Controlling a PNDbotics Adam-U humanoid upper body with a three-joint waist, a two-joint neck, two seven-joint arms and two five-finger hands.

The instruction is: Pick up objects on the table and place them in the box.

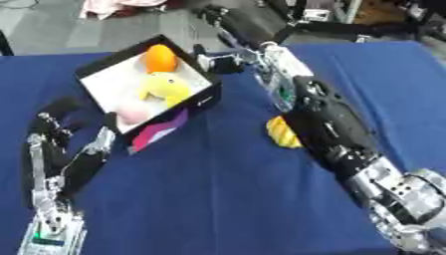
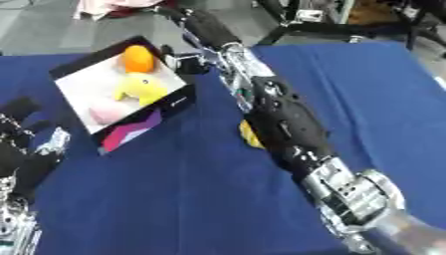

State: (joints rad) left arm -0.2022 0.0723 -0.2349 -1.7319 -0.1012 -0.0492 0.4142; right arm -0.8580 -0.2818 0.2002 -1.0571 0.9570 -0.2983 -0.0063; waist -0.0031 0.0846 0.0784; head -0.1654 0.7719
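Reaching across the counter (image 1: 218, 199), the right hand (image 1: 213, 62) is held at the box (image 1: 202, 102) rim, finger state indiscernible, the left hand (image 1: 52, 124) is rested open, and a yellow object (image 1: 280, 132) is left mid-counter.

No legible text anywhere
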